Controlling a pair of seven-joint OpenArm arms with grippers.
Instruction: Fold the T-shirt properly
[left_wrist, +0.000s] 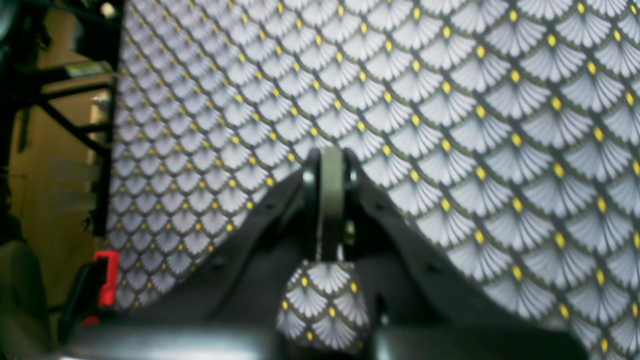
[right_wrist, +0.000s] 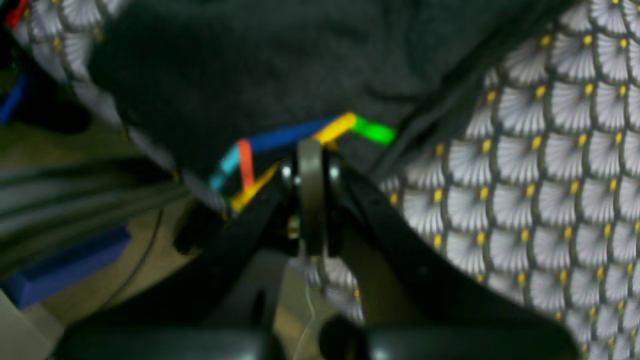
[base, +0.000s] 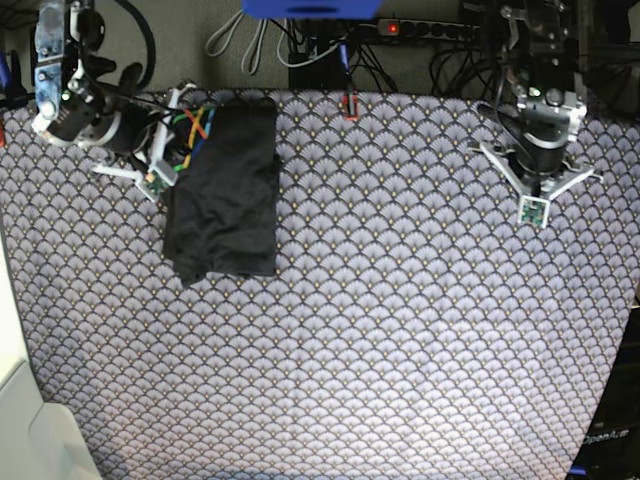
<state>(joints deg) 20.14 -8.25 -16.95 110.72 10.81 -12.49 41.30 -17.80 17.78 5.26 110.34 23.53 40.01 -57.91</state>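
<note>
- Both grippers' fingers are closed, empty: right gripper (right_wrist: 311, 150) at the folded T-shirt (base: 225, 190)'s stripe mark (right_wrist: 300, 135), left gripper (left_wrist: 330, 160) over tablecloth (base: 400, 330).
- Folding looks nearly finished; next, draw both grippers back.

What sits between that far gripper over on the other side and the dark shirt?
Nothing visible. Only bare patterned tablecloth lies between the left gripper and the T-shirt. The right gripper is already at the shirt's edge by the coloured stripes.

T-shirt (base: 225, 190) folded into a narrow bundle on tablecloth (base: 400, 330), far-left area. Right gripper (base: 170, 150) at its top-left corner; left gripper (base: 535, 195) well apart.
</note>
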